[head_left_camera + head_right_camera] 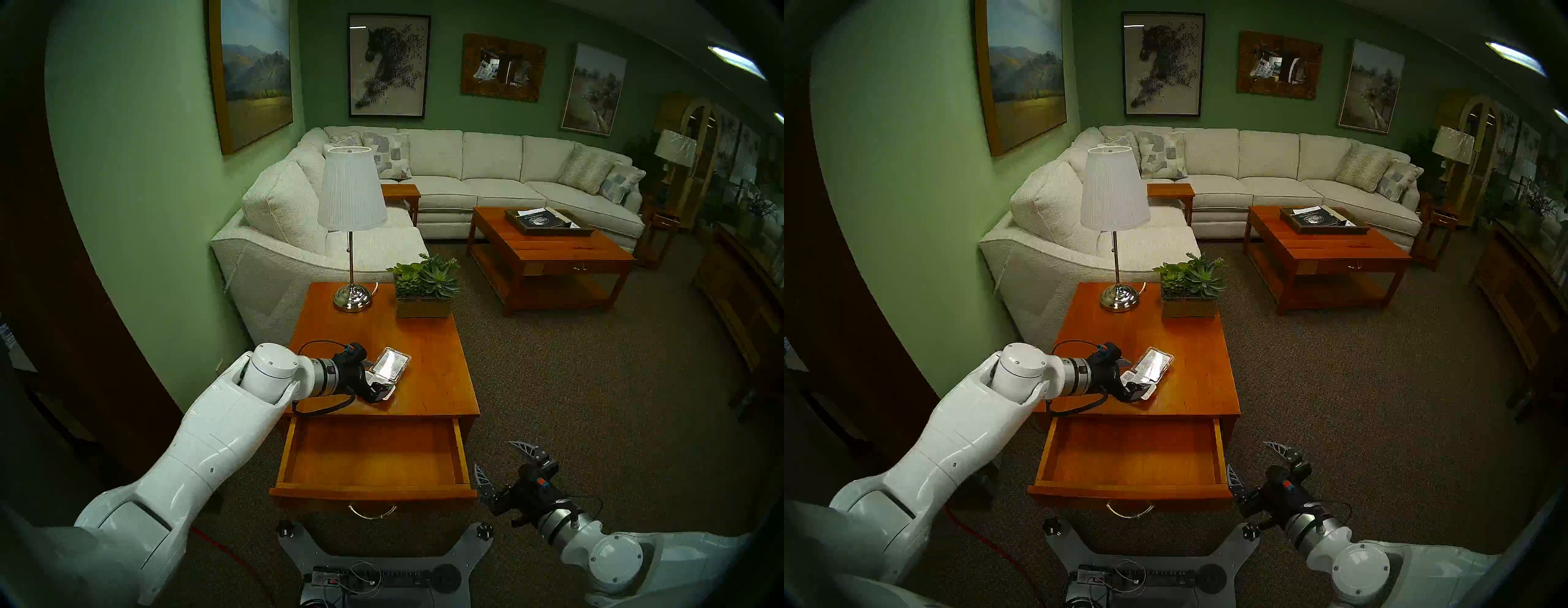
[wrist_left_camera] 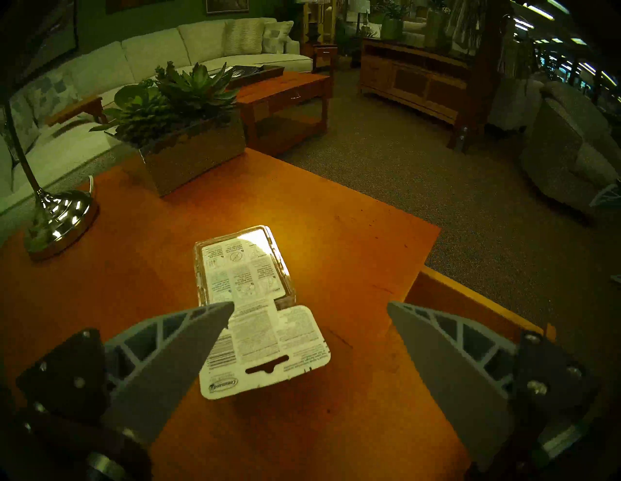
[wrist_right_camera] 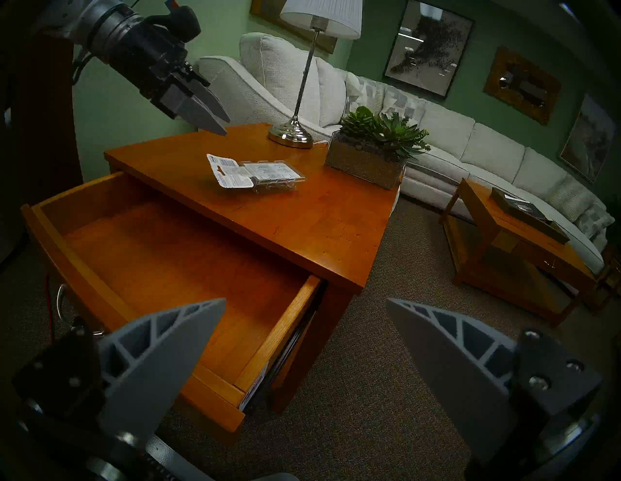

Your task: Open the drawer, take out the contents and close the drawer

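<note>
The drawer [image 1: 373, 458] is standing pulled out from the front of the end table [image 1: 424, 382], its orange-brown floor showing bare in both head views and in the right wrist view, and its silver bail handle [image 1: 372, 510] is hanging at the front's centre. The blister pack [image 2: 248, 302] is lying flat on the tabletop, printed white card facing up, near the table's front edge and well short of the lamp [image 1: 352, 271] and the succulent planter [image 1: 424, 293] at the back. The left gripper [image 2: 309, 305] is hovering just above the pack's near end with its fingers spread wide, gripping nothing; the wrist view is showing the card between and below the tips. The right gripper [image 1: 502, 465] is hanging beside the drawer's right front corner, over the carpet, fingers also parted and empty.
</note>
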`<act>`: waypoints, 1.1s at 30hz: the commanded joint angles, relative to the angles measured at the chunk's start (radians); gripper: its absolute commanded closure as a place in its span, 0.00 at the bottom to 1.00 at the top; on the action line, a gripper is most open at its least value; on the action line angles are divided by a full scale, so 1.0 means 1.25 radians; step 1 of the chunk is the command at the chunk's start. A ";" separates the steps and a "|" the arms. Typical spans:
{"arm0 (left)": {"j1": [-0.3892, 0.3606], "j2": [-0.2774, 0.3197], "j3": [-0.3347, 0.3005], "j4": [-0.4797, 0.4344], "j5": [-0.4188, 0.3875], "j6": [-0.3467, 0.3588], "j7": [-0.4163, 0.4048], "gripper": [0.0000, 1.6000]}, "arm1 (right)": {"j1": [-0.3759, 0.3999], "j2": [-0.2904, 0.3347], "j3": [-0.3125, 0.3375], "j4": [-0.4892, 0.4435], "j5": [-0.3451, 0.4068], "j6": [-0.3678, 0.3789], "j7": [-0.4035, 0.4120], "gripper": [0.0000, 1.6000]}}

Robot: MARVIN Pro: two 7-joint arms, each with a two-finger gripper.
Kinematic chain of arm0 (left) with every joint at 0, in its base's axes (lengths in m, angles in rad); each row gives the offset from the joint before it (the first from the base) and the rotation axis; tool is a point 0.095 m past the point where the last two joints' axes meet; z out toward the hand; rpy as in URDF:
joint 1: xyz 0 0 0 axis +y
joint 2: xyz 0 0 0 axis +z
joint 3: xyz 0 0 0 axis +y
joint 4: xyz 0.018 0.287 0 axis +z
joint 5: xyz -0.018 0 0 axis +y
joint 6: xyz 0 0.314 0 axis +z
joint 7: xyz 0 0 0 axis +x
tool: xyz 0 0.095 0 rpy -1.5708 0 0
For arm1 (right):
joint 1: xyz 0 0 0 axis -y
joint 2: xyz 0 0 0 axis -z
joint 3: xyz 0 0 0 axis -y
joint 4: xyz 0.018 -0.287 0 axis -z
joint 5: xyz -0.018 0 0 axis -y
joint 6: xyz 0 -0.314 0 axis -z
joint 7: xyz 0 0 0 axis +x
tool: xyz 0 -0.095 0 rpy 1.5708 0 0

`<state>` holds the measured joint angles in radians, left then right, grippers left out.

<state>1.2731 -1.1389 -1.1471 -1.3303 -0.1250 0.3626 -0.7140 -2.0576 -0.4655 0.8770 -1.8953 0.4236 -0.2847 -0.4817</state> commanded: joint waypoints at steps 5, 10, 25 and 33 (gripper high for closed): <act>0.104 0.133 -0.122 -0.134 -0.016 -0.048 -0.115 0.00 | 0.010 -0.001 0.007 -0.012 -0.002 -0.004 0.000 0.00; 0.177 0.188 -0.178 -0.189 -0.033 -0.076 -0.170 0.00 | 0.010 -0.001 0.007 -0.013 -0.002 -0.004 0.000 0.00; 0.358 0.261 -0.271 -0.226 -0.079 -0.144 -0.199 0.00 | 0.010 0.000 0.008 -0.017 -0.002 -0.004 0.000 0.00; 0.457 0.176 -0.347 -0.284 -0.072 -0.111 -0.071 0.00 | 0.010 0.001 0.008 -0.018 -0.002 -0.004 0.000 0.00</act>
<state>1.7397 -0.8377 -1.4857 -1.6037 -0.2051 0.1966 -0.9093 -2.0575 -0.4656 0.8767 -1.8956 0.4236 -0.2848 -0.4817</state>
